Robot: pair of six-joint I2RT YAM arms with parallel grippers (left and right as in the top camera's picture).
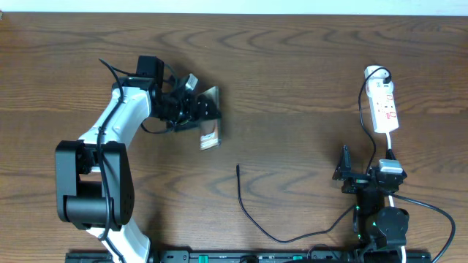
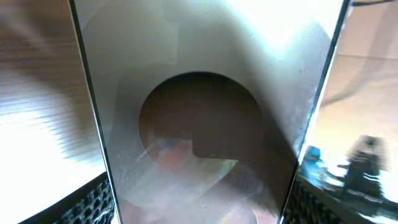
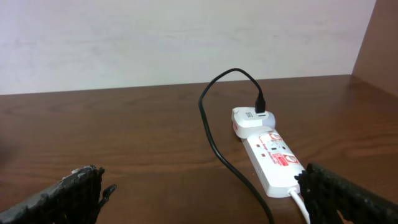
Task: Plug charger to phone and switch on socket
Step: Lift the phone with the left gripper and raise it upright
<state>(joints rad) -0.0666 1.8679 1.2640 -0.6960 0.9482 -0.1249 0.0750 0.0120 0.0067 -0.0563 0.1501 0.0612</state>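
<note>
My left gripper (image 1: 196,109) is shut on the phone (image 1: 211,133) and holds it tilted off the table at the left centre. In the left wrist view the phone's glossy face (image 2: 199,106) fills the space between my fingers (image 2: 199,208). The charger (image 1: 252,219) is a thin black cable; its plug tip (image 1: 238,169) lies free on the table below and to the right of the phone. The white socket (image 1: 385,108) lies at the far right and also shows in the right wrist view (image 3: 273,158). My right gripper (image 1: 364,169) is open and empty just short of it (image 3: 205,193).
The charger's other end goes into a white plug (image 3: 252,119) at the socket's far end. The socket's white cord (image 3: 300,202) runs back past my right finger. A pale wall (image 3: 186,37) stands behind the table's far edge.
</note>
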